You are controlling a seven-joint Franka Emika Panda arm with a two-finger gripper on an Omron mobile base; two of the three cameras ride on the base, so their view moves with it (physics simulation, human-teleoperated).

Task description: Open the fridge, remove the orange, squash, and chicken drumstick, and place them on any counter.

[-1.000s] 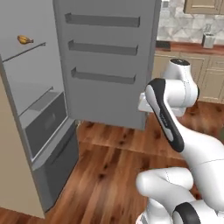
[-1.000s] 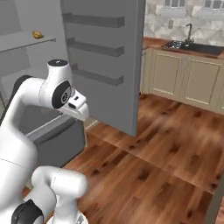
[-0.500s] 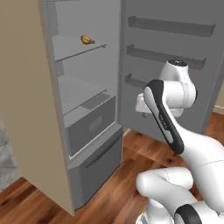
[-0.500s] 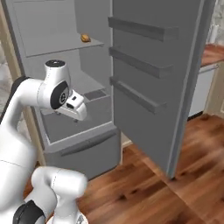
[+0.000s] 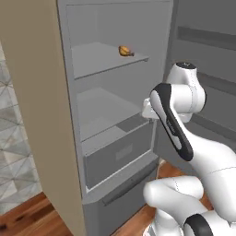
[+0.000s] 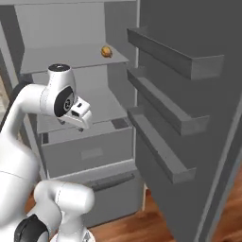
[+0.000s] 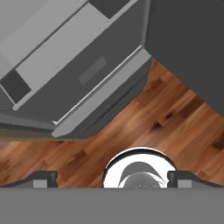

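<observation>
The fridge (image 5: 115, 154) stands open before me, its door (image 6: 189, 118) swung to the right. A golden-brown chicken drumstick (image 5: 124, 51) lies on the upper shelf, toward its right end, and it also shows in the right base view (image 6: 106, 51). My gripper (image 6: 78, 124) hangs in front of the drawers, well below the drumstick, and points down. In the hand view the gripper (image 7: 113, 178) is open with nothing between its fingertips (image 7: 43, 177). The orange, the squash and the counter are out of view.
Door shelves (image 6: 165, 54) jut out close to the right of my arm. A beige panel (image 5: 41, 115) flanks the fridge on the left. Below the hand lie the bottom drawer front (image 7: 94, 72) and wooden floor (image 7: 175, 118).
The whole scene has shifted as the base moved: the fridge interior now sits closer and more in front. The arm keeps its pose and the gripper stays open.
</observation>
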